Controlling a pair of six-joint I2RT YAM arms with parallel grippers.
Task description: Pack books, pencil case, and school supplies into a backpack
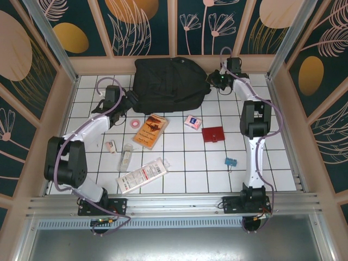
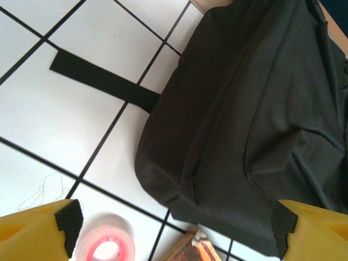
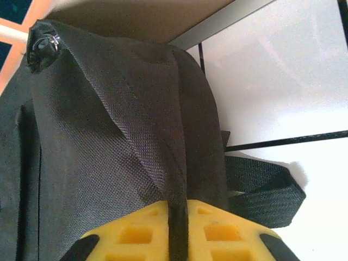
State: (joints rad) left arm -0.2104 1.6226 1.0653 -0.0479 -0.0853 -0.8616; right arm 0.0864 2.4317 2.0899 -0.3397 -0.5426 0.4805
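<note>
A backpack (image 3: 109, 136) fold is pinched in the closed right gripper (image 3: 176, 228).
The left gripper (image 2: 175, 220) is spread wide beside the pink tape roll (image 2: 107, 247).

A worktop (image 1: 196, 163) of white square tiles with thin dark grout lines fills the middle, brightly and evenly lit. Wall panels (image 1: 157, 27) from 9 through 12 to 3 o'clock are dark teal, printed with pale line-drawn leaves and orange and peach discs, set in a light peach frame (image 1: 109, 64). Aluminium posts (image 1: 50, 38) slant up at 10 and 2 o'clock. A ribbed aluminium rail (image 1: 174, 202) runs along 6 o'clock.
</note>
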